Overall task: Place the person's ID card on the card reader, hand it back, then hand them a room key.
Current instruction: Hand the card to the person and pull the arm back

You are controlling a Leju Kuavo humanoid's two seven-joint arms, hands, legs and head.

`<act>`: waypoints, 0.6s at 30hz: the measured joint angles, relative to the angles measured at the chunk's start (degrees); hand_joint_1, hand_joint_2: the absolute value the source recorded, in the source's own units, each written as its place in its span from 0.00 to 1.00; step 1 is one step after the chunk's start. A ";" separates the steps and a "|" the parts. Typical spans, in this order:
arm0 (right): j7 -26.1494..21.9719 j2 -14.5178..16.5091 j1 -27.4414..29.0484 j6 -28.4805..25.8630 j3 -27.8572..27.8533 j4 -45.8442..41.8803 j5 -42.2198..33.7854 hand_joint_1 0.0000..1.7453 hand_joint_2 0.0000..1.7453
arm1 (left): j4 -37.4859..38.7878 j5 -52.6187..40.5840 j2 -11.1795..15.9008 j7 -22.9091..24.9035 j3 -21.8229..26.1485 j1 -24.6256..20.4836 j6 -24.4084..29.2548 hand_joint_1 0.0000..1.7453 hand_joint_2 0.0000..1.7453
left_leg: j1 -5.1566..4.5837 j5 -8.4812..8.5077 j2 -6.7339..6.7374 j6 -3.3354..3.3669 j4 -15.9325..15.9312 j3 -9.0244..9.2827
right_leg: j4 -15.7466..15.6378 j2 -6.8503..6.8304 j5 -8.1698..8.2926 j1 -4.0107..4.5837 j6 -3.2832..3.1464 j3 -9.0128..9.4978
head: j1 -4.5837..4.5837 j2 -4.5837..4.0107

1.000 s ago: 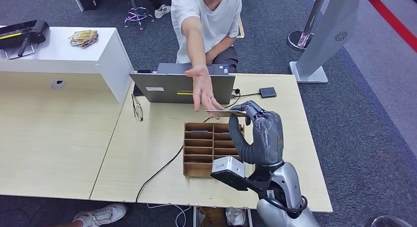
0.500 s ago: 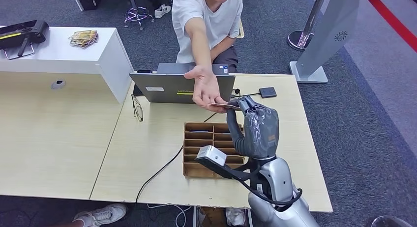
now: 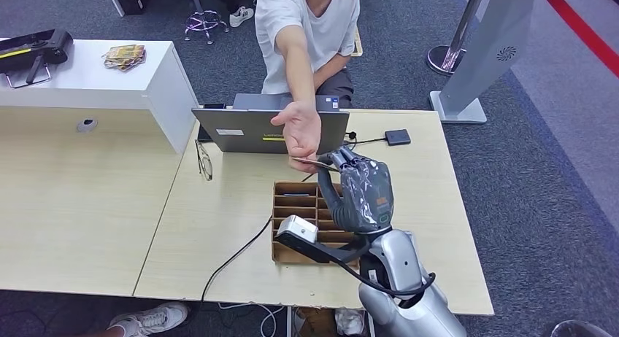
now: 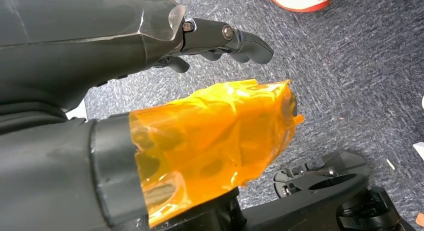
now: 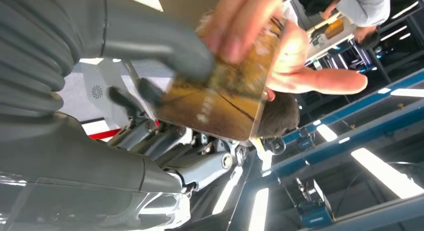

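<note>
My right hand [image 3: 363, 192] is raised over the desk and pinches a thin gold-brown card [image 3: 315, 162] between thumb and fingers. The person's hand [image 3: 301, 130] reaches across the laptop and its fingertips lie on the card's far end. In the right wrist view the card [image 5: 223, 93] sits under my grey thumb [image 5: 159, 47], and the person's blurred fingers [image 5: 242, 22] close on its edge. A small black card reader [image 3: 397, 137] lies on the desk by its cable. My left hand [image 4: 125, 46] hangs above the carpet, holding nothing, its thumb wrapped in orange tape.
A wooden compartment box [image 3: 301, 219] with cards in it stands below my right hand. A grey laptop [image 3: 252, 130] faces the person, glasses [image 3: 203, 160] lie beside it. A white cabinet [image 3: 95, 78] carries a stack of cards [image 3: 124, 55]. A black cable crosses the desk [image 3: 219, 227].
My right hand has carried the card left and towards the person. The person's hand, first palm-up beside the card, now has its fingers on it.
</note>
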 joint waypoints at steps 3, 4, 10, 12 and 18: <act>0.00 0.00 -0.08 0.02 0.24 0.33 -0.35 0.00 1.00 | 0.00 0.07 0.00 0.00 -0.02 0.00 0.00 0.00 0.00 | 0.00 0.00 0.00 0.00 0.00 0.00 | 0.00 0.00 0.00 0.00 0.00 0.00 | 0.01 0.00; 0.00 0.00 -0.09 0.02 0.30 0.39 -0.38 0.00 1.00 | 0.00 0.08 0.00 0.00 -0.03 0.00 0.00 0.00 0.00 | 0.00 0.00 0.00 0.00 0.00 0.00 | 0.00 0.00 0.00 0.00 0.00 0.00 | 0.01 0.00; 0.00 0.02 -0.10 0.01 0.44 0.50 -0.39 0.00 1.00 | 0.00 0.20 0.00 0.00 -0.03 0.00 0.01 0.00 0.00 | 0.00 0.00 0.00 0.00 0.00 0.00 | 0.00 0.00 0.00 0.00 0.00 0.00 | 0.01 0.00; -0.03 0.02 -0.10 -0.04 0.50 0.50 -0.40 0.00 0.50 | 0.00 0.29 0.00 0.00 -0.03 0.00 0.04 0.00 0.00 | 0.00 0.00 0.00 0.00 0.00 0.00 | 0.00 0.00 0.00 0.00 0.00 0.00 | 0.01 0.00; -1.53 0.02 0.14 -0.23 0.58 0.09 -3.20 0.00 0.00 | 0.00 0.93 0.00 -0.04 -0.03 0.01 0.35 0.00 0.00 | 0.00 0.00 0.00 0.00 0.00 0.01 | 0.00 0.00 0.00 0.00 0.00 0.00 | 0.00 0.00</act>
